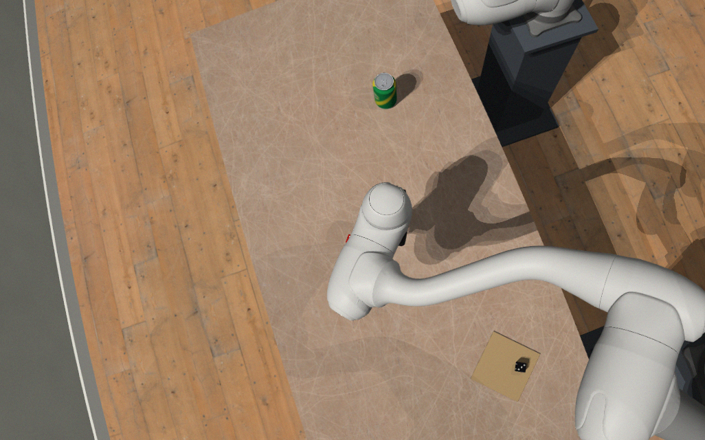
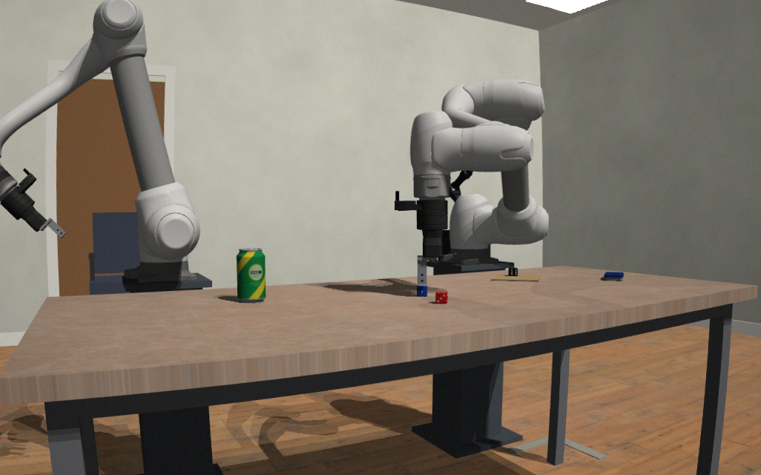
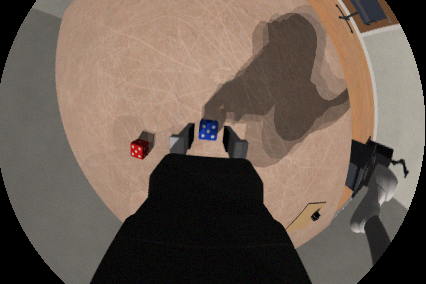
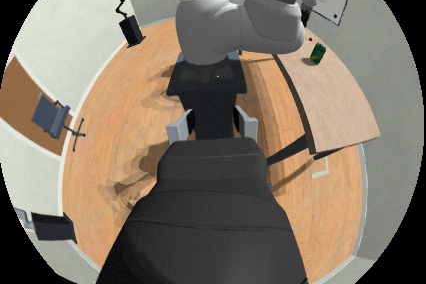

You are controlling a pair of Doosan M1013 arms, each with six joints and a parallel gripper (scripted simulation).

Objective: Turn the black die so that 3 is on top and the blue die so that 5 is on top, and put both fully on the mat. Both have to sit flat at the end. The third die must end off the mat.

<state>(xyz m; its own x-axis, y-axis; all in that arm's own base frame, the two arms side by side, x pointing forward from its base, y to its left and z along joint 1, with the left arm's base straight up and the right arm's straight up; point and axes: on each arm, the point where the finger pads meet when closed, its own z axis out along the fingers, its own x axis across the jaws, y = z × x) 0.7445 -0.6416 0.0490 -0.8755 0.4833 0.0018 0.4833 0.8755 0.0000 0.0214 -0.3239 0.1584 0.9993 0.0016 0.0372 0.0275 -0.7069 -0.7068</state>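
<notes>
Blue die (image 2: 422,290) (image 3: 208,130): far off the mat (image 1: 497,355) (image 2: 504,278) (image 3: 300,218); five seems up.
Left fingers (image 2: 422,272): apart around it, nothing squeezed, likely for grabbing.
Right fingers (image 2: 56,228): empty, wide apart.
Black die (image 1: 520,366) (image 2: 512,272) (image 3: 315,215): on the mat; top cannot be told.
Red die (image 1: 348,238) (image 2: 441,297) (image 3: 139,149) (image 4: 310,39): off the mat, as wanted.

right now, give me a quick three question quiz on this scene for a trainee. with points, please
1. True or false: the small black die (image 1: 520,366) (image 2: 512,272) (image 3: 315,216) sits on the square tan mat (image 1: 495,363) (image 2: 501,279) (image 3: 301,218).
2. Which is between the fingers of the left tool (image 2: 422,289) (image 3: 208,139), without being gripped: (a) the small red die, (b) the small blue die, (c) the green and yellow metal can?
3. Fill in: the right tool (image 4: 213,115) is ____ (open or shut).

Key: 1 true; 2 b; 3 open
</notes>
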